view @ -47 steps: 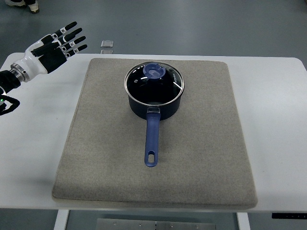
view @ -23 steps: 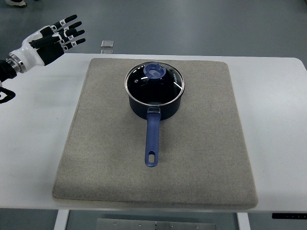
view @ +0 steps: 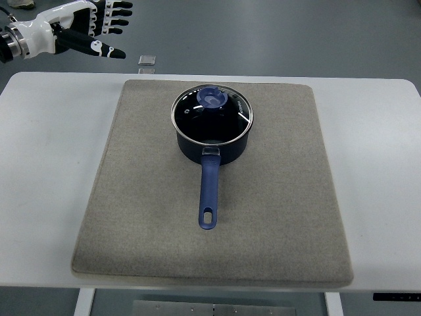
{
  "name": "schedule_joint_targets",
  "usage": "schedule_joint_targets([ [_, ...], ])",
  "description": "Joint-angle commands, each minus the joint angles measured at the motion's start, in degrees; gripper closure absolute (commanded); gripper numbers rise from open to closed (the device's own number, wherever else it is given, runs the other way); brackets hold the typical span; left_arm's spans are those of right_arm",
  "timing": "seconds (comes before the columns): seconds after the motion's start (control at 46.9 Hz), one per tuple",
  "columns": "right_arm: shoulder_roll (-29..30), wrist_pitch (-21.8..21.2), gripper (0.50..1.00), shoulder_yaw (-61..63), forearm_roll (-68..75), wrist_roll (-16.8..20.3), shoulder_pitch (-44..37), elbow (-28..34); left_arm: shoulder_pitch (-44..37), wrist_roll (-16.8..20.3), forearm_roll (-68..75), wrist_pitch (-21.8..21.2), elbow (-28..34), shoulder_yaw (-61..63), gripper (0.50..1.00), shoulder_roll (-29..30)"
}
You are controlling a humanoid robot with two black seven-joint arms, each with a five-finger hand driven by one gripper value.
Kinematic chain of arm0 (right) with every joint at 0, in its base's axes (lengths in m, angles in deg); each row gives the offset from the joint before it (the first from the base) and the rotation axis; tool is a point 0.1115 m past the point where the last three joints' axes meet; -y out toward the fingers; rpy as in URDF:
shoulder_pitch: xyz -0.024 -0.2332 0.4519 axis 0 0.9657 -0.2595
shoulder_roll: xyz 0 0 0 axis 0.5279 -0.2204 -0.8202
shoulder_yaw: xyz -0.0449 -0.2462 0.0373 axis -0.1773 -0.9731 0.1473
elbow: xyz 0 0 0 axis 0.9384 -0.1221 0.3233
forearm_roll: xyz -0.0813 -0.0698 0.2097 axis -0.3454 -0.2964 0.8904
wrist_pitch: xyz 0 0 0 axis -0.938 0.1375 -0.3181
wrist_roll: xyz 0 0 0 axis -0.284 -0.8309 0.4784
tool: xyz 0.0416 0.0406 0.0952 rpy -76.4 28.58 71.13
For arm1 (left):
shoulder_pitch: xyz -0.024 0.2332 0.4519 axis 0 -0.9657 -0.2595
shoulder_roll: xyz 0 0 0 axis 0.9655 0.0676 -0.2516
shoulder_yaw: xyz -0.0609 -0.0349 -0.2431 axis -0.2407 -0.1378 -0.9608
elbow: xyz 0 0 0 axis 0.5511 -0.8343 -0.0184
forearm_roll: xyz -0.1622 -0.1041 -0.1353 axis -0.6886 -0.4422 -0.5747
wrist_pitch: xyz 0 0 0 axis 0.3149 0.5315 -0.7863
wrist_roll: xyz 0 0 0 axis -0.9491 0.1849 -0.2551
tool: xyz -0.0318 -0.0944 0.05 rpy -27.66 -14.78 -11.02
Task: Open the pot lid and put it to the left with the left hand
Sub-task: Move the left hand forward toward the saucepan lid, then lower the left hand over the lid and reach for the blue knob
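Observation:
A dark blue saucepan [view: 212,146] stands on a grey mat [view: 145,217], its blue handle [view: 208,194] pointing toward me. A glass lid [view: 227,122] with a blue knob [view: 212,99] sits closed on the pot. My left hand [view: 99,26], white and black, is at the top left corner, raised beyond the table's far edge, far left of the pot. Its fingers are spread and hold nothing. The right arm is out of view.
The mat lies on a white table [view: 46,164]. A small grey square object [view: 147,61] lies on the floor just past the table's far edge. Bare table shows on both sides of the mat.
My left hand has risen and moved up and to the right, from over the table's left corner to beyond its far edge. The pot and lid have not moved.

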Motion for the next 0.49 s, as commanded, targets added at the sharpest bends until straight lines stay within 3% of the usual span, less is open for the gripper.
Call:
schedule_joint_targets([
  [0.0,0.0,0.0,0.585,0.1,0.0,0.0,0.0,0.0,1.0,0.4,5.6,0.0,-3.1,-0.1,0.508,1.5],
  [0.277,0.0,-0.1,0.585,0.0,0.0,0.0,0.0,0.0,4.1,0.5,21.6,0.0,-9.5,0.4,0.508,0.9],
  [0.469,0.0,-0.1,0.585,0.0,0.0,0.0,0.0,0.0,8.8,0.5,28.9,0.0,-14.3,7.4,0.51,0.3],
])
